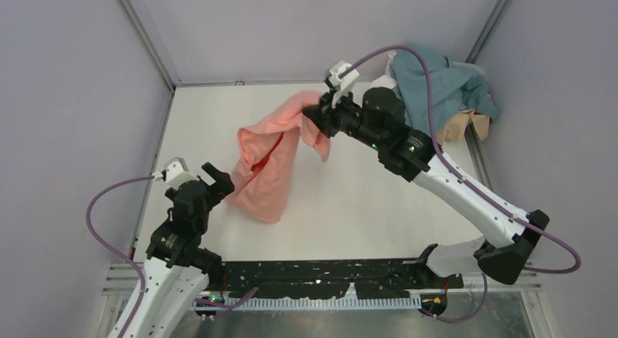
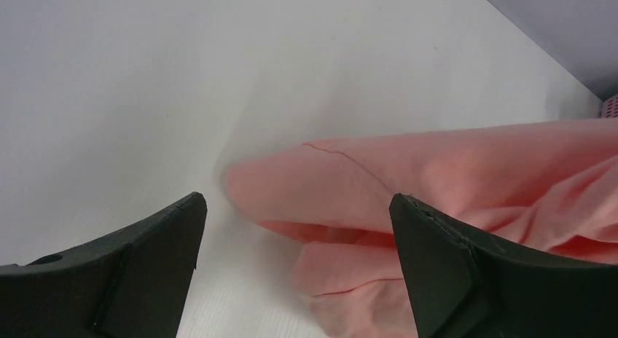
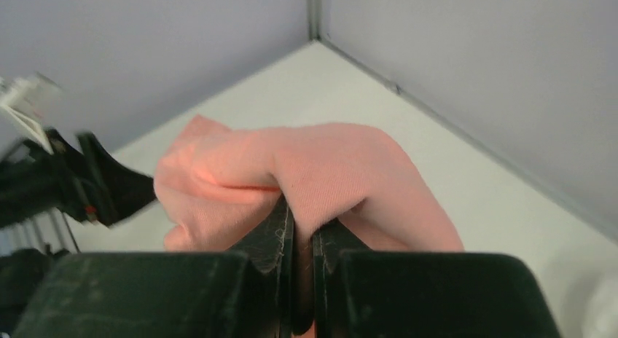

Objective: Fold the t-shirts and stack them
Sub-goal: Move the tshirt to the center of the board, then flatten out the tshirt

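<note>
Drooping in crumpled folds, the salmon-pink t-shirt (image 1: 266, 170) is pinched by the right gripper (image 1: 318, 114), near the spread-open left gripper (image 1: 221, 179).

No text, label, brand, number or sign can be read in any of the three views. The soft salmon-pink cloth t-shirt (image 1: 266, 185) shows only plain fabric.

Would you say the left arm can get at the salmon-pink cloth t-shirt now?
Probably yes: the left arm's open fingers sit right beside the salmon-pink cloth t-shirt, with nothing between.
</note>
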`<state>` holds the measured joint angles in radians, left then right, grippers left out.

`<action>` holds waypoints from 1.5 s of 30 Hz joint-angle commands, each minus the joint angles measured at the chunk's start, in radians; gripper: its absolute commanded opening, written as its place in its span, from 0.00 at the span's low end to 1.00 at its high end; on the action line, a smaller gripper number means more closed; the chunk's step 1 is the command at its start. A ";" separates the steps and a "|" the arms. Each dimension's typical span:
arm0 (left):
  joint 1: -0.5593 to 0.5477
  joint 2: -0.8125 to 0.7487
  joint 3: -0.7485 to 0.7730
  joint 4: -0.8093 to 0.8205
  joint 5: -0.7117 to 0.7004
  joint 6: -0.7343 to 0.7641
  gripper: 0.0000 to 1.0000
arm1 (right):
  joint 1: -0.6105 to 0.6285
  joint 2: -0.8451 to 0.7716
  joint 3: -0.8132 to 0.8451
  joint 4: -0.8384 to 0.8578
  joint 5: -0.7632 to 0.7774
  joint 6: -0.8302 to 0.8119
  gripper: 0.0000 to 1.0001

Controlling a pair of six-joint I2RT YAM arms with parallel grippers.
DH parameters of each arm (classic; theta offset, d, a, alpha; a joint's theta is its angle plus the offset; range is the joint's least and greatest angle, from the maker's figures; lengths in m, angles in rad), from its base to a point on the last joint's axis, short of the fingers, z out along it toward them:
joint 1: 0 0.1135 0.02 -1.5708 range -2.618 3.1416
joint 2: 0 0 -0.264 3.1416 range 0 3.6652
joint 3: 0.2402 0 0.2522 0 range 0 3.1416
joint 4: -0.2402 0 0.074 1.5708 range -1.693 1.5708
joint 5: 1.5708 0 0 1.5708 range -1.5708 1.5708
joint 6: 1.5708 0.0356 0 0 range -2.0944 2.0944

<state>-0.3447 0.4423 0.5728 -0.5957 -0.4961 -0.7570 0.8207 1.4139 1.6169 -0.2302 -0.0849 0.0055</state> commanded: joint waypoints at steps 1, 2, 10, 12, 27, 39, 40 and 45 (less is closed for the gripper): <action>0.001 -0.012 0.008 0.010 0.023 -0.007 0.99 | -0.088 -0.217 -0.334 0.076 0.246 -0.041 0.07; 0.001 -0.010 -0.006 0.046 0.042 0.006 1.00 | -0.114 -0.273 -0.462 0.076 0.247 -0.030 0.08; 0.003 0.200 -0.041 0.193 0.188 -0.003 1.00 | -0.402 -0.313 -0.758 -0.153 0.526 0.277 0.86; 0.003 0.279 -0.046 0.233 0.227 -0.001 1.00 | -0.407 -0.307 -0.737 -0.203 0.623 0.317 0.97; 0.207 0.747 -0.016 0.563 0.526 0.014 1.00 | -0.408 -0.430 -0.863 -0.025 0.460 0.363 0.95; 0.216 1.027 0.097 0.678 0.620 -0.034 0.50 | -0.408 -0.418 -0.874 -0.067 0.520 0.380 0.95; 0.216 1.028 0.104 0.665 0.606 -0.031 0.30 | -0.408 -0.419 -0.880 -0.074 0.518 0.389 0.95; 0.216 0.985 0.105 0.606 0.557 -0.005 0.00 | -0.407 -0.400 -0.910 -0.131 0.439 0.425 0.95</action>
<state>-0.1352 1.4723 0.6472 0.0185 0.0864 -0.7799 0.4107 1.0058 0.7311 -0.3305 0.3939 0.3859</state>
